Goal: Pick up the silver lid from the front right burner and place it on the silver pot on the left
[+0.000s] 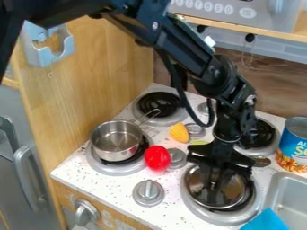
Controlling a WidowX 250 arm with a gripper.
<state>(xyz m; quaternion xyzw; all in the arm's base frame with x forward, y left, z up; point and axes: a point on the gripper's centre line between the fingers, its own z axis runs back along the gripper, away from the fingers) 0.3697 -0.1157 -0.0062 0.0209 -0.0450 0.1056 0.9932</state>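
1. The black arm [186, 47] slants in from the upper left, and its gripper [212, 183] hangs down over the stove's front right burner [252, 210].
2. From here I can't tell how far open that gripper is, or whether it has hold of anything.
3. Right beneath it is a round metal lid or pan [223, 201], shiny and dark in the middle, on the front right burner. I can't make out which of the two it is.
4. A silver saucepan [115, 140] stands upright on the front left burner [111, 170], near the worktop's left edge, its handle pointing toward the back.
5. Just beside that burner lies something bright red and rounded [157, 158], next to a grey knob [177, 158]. A yellow ridged piece [179, 133] is a little farther back.
6. Another grey knob [148, 193] sits near the worktop's front edge.
7. Two black coil burners [160, 104] [264, 134] are toward the back edge.
8. Off to the right there's a blue-labelled can [293, 146] behind the grey sink [277, 191], with a bright blue cloth [267, 221] at the sink's front.
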